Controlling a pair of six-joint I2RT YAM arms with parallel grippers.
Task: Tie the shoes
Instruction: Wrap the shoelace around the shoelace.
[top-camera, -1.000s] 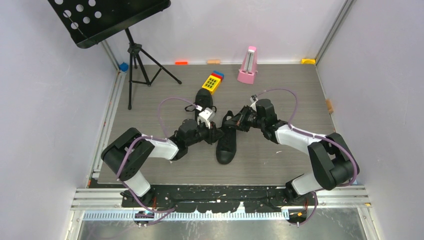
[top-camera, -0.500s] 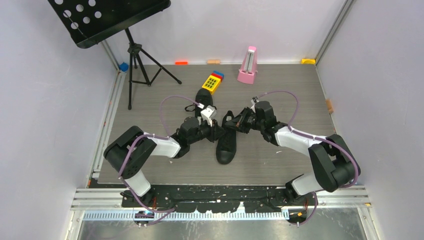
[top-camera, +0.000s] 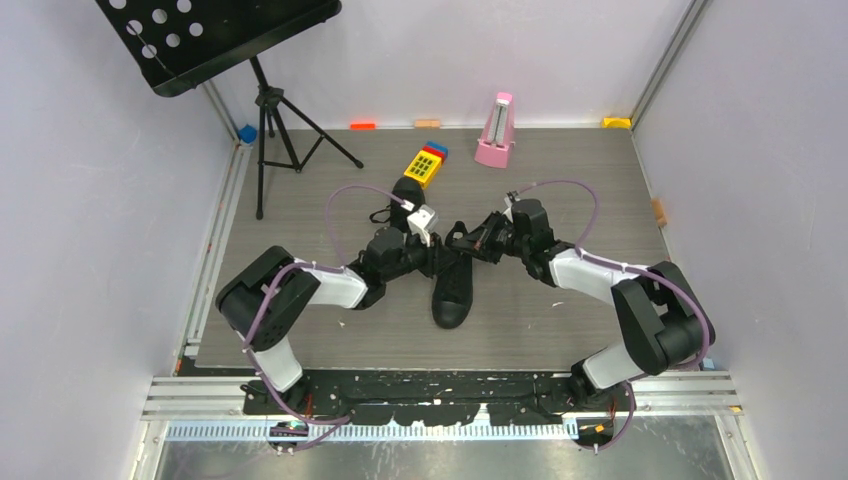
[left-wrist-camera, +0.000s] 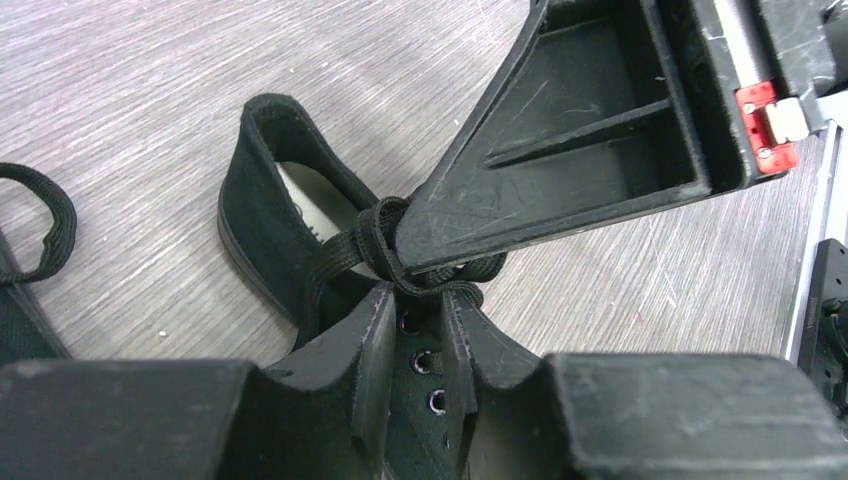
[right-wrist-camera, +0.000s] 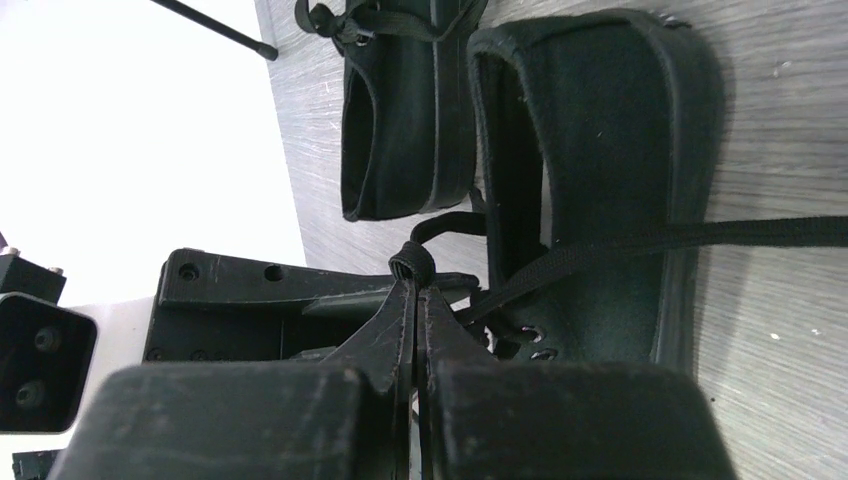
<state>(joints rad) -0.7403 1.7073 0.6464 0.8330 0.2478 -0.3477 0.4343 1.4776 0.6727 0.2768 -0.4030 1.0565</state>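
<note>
- Top view: the near shoe (top-camera: 450, 300) lies lengthwise, toe toward the bottom of the view. The second shoe (top-camera: 406, 192) sits just beyond its heel, to the left. The left gripper (top-camera: 437, 258) and right gripper (top-camera: 457, 243) both crowd its heel end, equally near.
- Left wrist: jaws are a narrow slit over that shoe's eyelets, with the lace (left-wrist-camera: 348, 243) crossing at the tips. Can't tell if it's actually gripped.
- Right wrist: fingers pressed together, pinching a lace bunch just off the shoe's collar. One strand runs out of frame.
</note>
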